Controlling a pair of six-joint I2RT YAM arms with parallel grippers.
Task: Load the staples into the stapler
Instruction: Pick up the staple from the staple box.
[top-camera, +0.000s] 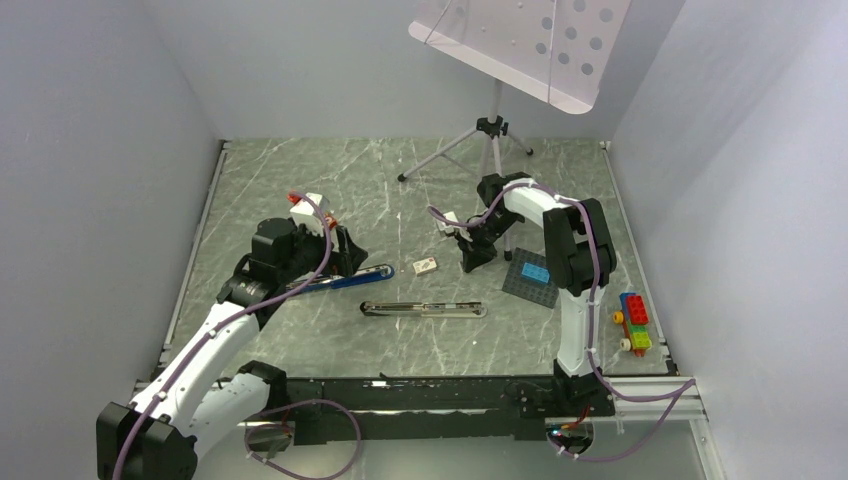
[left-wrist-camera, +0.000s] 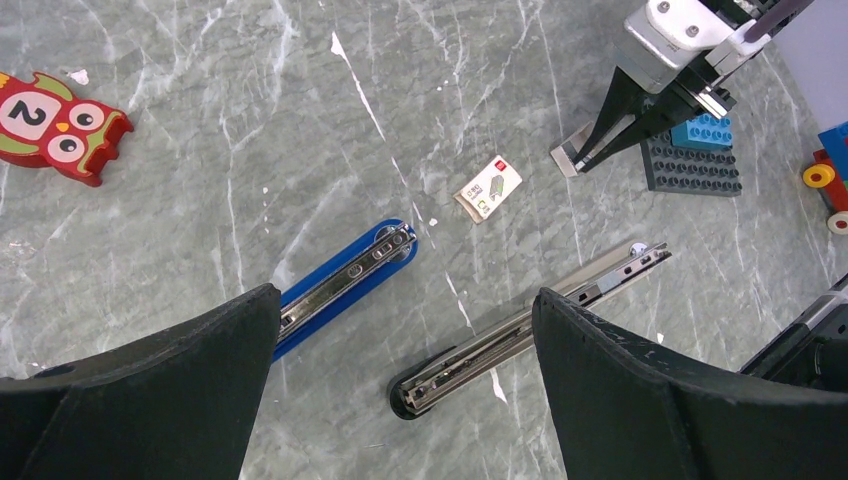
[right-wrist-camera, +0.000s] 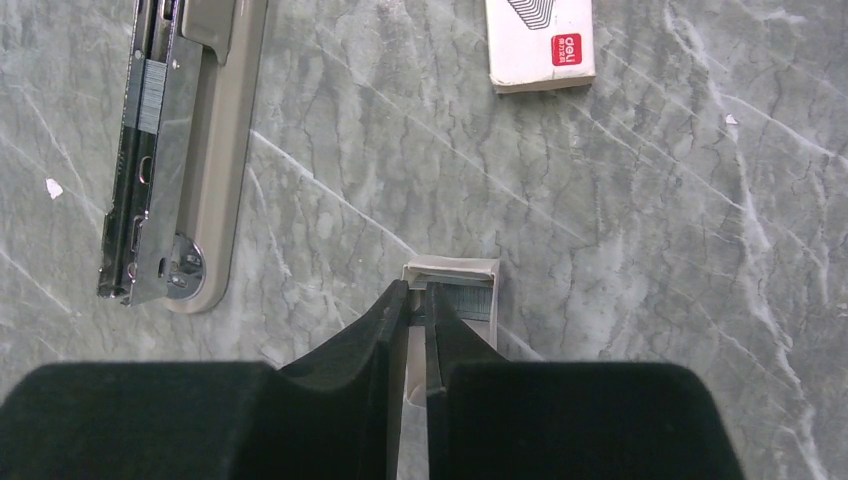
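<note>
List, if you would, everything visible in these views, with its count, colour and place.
open stapler: one, silver and black, table centre.
blue stapler: one, blue, left of centre.
staple box: one, white with red logo, behind the open stapler.
cardboard tray: one, white, below the right gripper.
staples: one strip, silver-grey, in the tray.
baseplate: one, dark grey, right of centre.
blue brick: one, on the baseplate.
toy bricks: one cluster, multicoloured, right edge.
owl tile: one, red, behind the left gripper.
music stand: one, silver-grey tripod, white perforated desk, far edge.
left gripper: one, black, open, by the blue stapler.
right gripper: one, black, jaws nearly together, over the tray.
</note>
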